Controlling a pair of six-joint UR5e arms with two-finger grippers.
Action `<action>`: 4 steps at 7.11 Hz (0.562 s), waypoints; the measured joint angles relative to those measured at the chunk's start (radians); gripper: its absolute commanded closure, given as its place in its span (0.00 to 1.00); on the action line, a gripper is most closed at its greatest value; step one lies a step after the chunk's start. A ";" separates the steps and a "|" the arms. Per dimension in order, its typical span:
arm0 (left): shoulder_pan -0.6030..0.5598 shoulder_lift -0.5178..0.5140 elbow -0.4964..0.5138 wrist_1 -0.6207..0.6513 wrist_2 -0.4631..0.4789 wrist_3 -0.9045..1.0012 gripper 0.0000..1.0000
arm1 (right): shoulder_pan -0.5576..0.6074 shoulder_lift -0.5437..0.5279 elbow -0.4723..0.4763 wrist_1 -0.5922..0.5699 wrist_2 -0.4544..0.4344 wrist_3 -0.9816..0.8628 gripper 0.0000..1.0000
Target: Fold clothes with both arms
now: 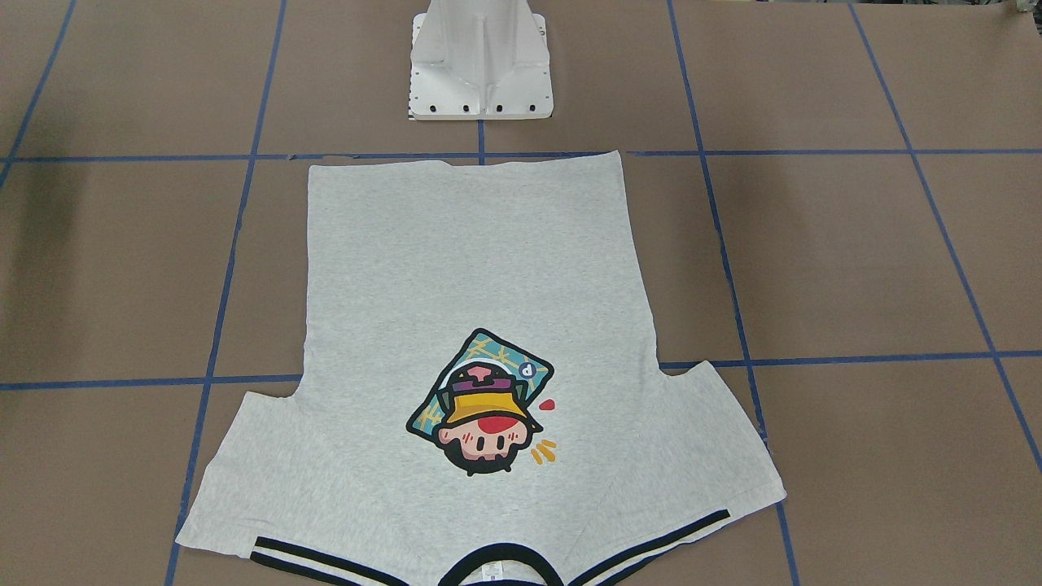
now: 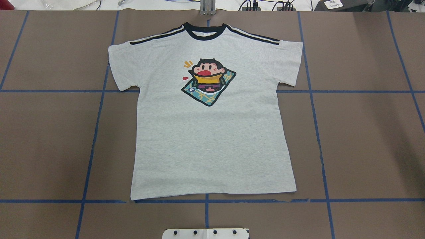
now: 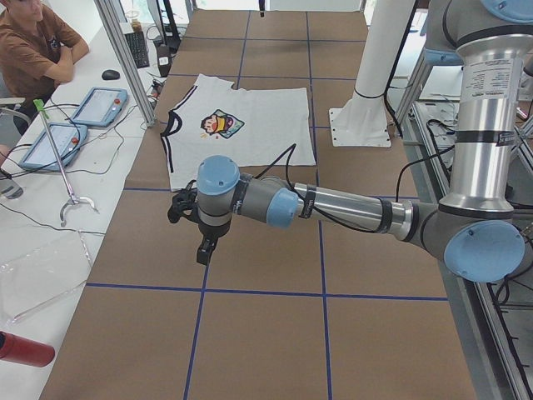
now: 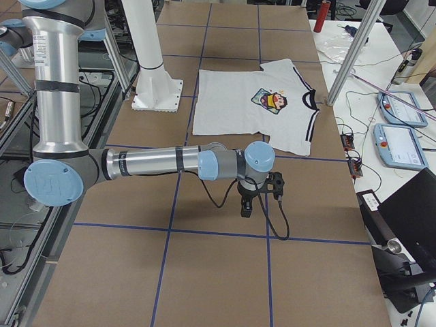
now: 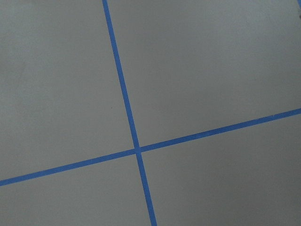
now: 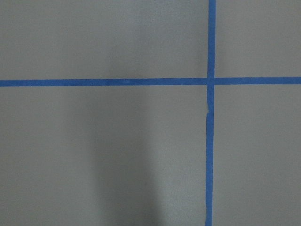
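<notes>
The light grey T-shirt (image 2: 212,139) lies flat and spread out, print side up, in the middle of the brown table, collar (image 2: 205,33) at the far side from the robot. It also shows in the front view (image 1: 472,268) and both side views (image 3: 258,133) (image 4: 228,105). My left gripper (image 3: 204,250) hangs over bare table well to the shirt's left. My right gripper (image 4: 246,210) hangs over bare table well to its right. Both show only in the side views, so I cannot tell whether they are open or shut. Neither touches the shirt.
The white pedestal (image 1: 480,61) stands just behind the shirt's hem. Blue tape lines (image 5: 136,150) (image 6: 210,81) grid the table. A side bench holds tablets (image 3: 100,104), a grabber tool (image 3: 62,167) and a red bottle (image 3: 25,348); a person (image 3: 33,42) sits there.
</notes>
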 measured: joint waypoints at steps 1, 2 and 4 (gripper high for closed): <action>0.001 0.012 -0.017 0.001 -0.001 0.000 0.00 | 0.000 0.004 -0.001 0.000 -0.001 -0.001 0.00; 0.003 0.033 -0.044 0.001 -0.001 -0.001 0.00 | 0.000 0.005 0.000 0.002 0.000 0.000 0.00; 0.005 0.053 -0.065 -0.005 -0.006 0.000 0.00 | -0.002 0.006 0.001 0.036 -0.002 0.002 0.00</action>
